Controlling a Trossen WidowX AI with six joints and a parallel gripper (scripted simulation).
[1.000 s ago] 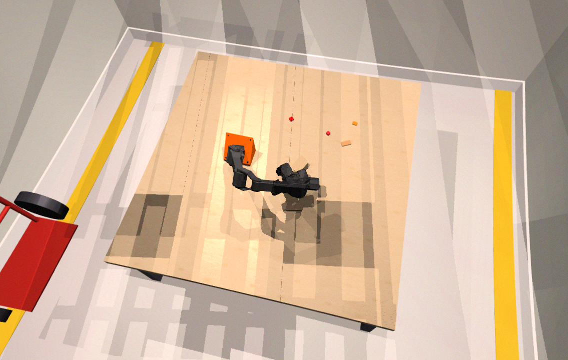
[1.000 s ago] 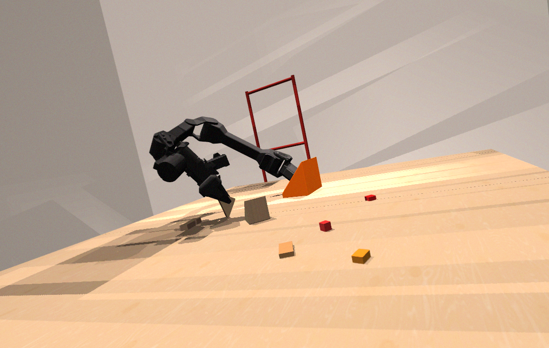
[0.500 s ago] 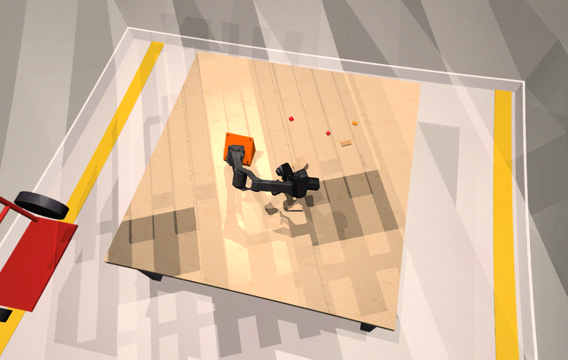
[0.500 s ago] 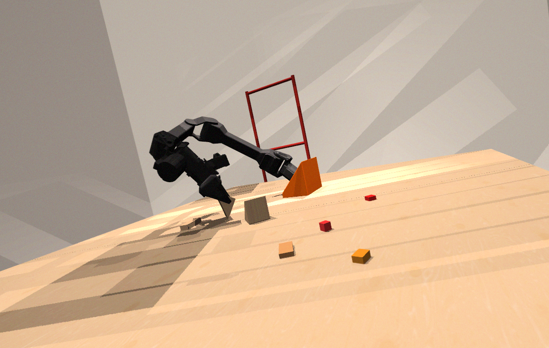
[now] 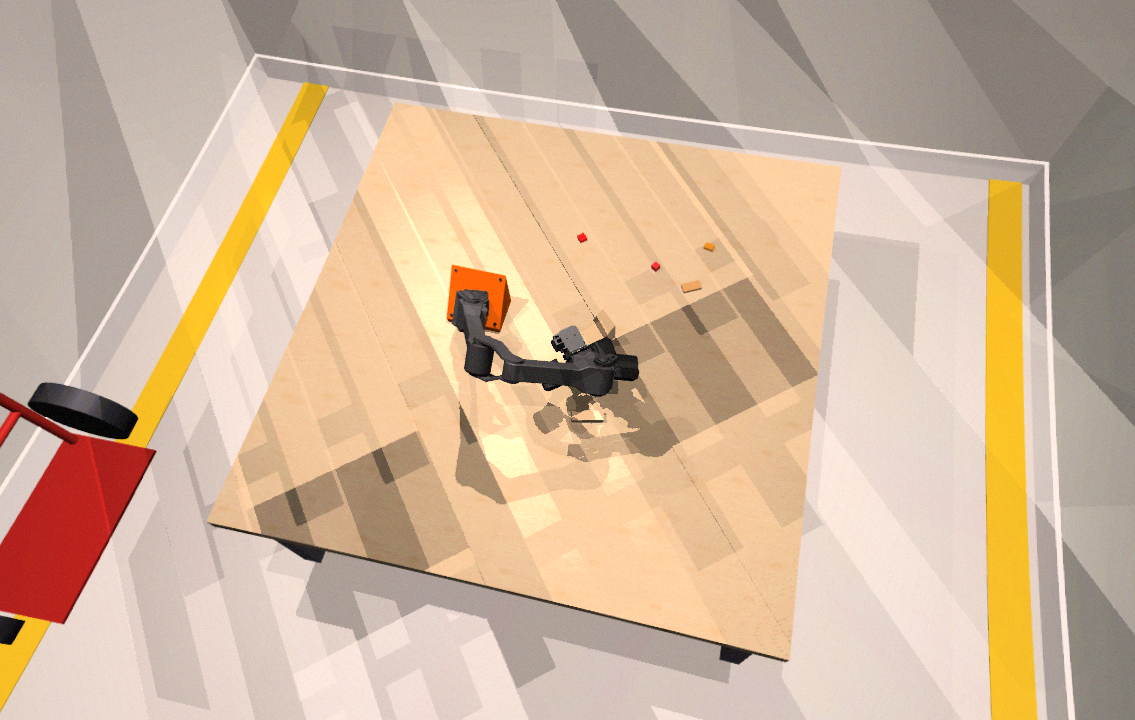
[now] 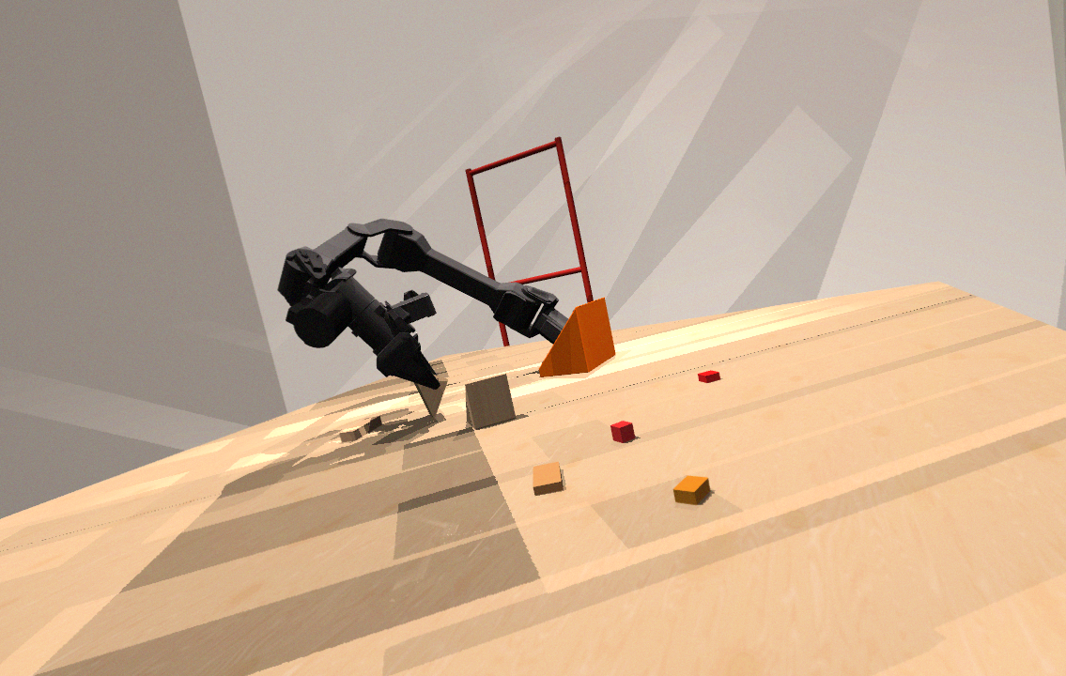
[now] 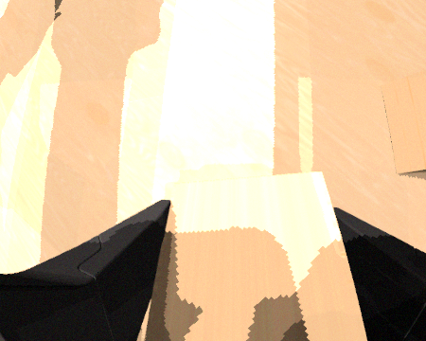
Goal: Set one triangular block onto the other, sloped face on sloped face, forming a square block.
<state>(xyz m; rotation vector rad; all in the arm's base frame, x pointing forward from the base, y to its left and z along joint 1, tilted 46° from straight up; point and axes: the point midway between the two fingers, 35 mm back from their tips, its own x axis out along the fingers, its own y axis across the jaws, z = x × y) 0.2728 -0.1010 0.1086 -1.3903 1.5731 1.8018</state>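
The gripper [image 6: 437,386] [image 7: 249,214] is partly open, its fingers well short of meeting, with one triangular block [image 6: 433,399] [image 7: 260,265] clamped between them. In the exterior view this block narrows to a low point close above the table [image 5: 428,179] [image 6: 772,588]; whether it touches the wood I cannot tell. The gripper itself is mostly hidden in the top view.

There are two triangular blocks. The other block [image 5: 605,329] [image 6: 489,401] [image 7: 414,123] stands on the table near the held one, apart from it, so the two do not form a square block.

Five smaller pieces lie around them: two red, one orange and two tan. They are a red piece [image 5: 582,237] [image 6: 708,376], a red cube [image 5: 655,265] [image 6: 622,432], an orange piece [image 5: 709,246] [image 6: 691,489], a tan piece [image 5: 690,286] [image 6: 548,478] and a thin tan strip [image 5: 587,417] [image 6: 349,435].

The one arm [image 5: 540,371] [image 6: 460,273] reaches out from its orange base [image 5: 496,282] [image 6: 596,336], bends over high up, and slants the gripper down and back towards the base.
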